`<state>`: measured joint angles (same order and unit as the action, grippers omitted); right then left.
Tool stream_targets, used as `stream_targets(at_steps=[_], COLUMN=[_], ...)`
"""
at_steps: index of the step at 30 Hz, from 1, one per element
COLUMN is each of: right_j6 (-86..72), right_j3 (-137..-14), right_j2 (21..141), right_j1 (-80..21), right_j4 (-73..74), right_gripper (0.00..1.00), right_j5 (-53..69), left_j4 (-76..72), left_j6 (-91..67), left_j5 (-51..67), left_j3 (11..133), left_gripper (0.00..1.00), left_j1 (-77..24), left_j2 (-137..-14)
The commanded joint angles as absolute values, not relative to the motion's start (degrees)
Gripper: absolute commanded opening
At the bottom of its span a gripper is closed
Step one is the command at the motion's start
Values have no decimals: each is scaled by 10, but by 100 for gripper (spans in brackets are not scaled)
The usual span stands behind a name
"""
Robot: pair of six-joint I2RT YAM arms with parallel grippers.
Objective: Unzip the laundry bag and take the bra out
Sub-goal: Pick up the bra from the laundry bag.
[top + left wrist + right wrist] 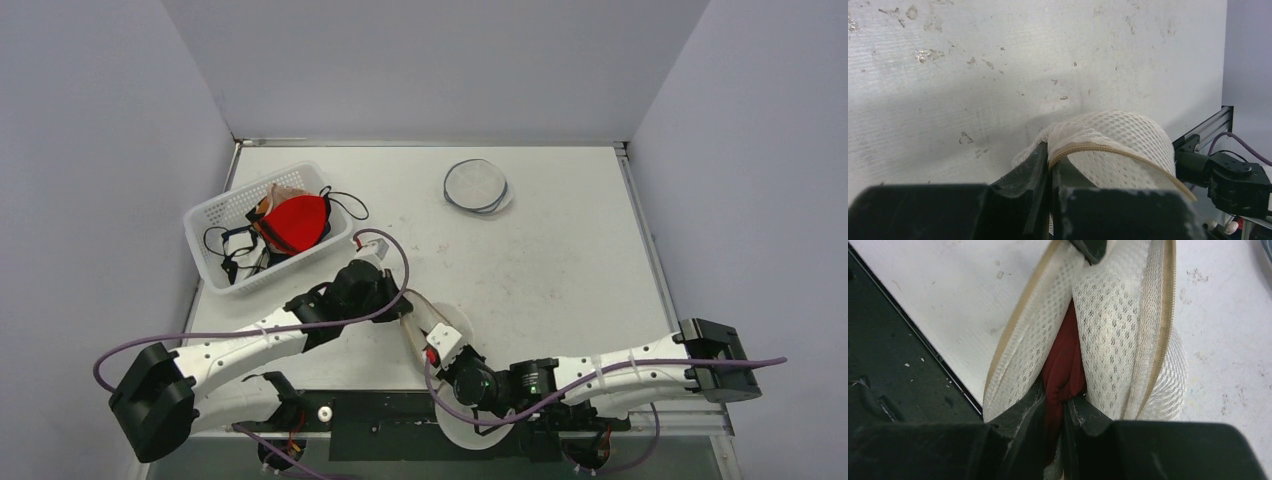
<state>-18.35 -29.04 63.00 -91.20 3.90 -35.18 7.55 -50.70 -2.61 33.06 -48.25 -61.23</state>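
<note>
The white mesh laundry bag (447, 322) lies near the table's front edge, between my two grippers. Its tan zipper (1098, 148) is undone and the mouth gapes (1113, 325). My left gripper (1050, 162) is shut on the bag's edge by the zipper end (398, 305). A dark red bra (1063, 365) shows in the gap between the two mesh halves. My right gripper (1060, 402) is shut on that red fabric at the bag's mouth (437, 352). Most of the bra is hidden inside the bag.
At the back left stands a white plastic basket (215, 215) holding a red garment (297, 222) and black straps. A round mesh bag (477, 187) lies at the back centre. The dark rail (893, 385) of the table's front edge runs right beside the bag.
</note>
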Motion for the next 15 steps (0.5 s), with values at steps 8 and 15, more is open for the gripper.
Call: stream_targets(at_steps=[8,15], right_j6=[-86,-109], right_j3=[-356,-350], right_j2=[657,698], right_j1=[-959,-962], right_j4=[23,31], right_gripper=[5,5], right_j5=[-321,-284], left_j4=[39,58], left_j6=[-467,-450], left_j5=[-2,-31], left_j3=[438,483], left_gripper=[0,0], left_j1=[-431,-421], left_j2=[-683,-615])
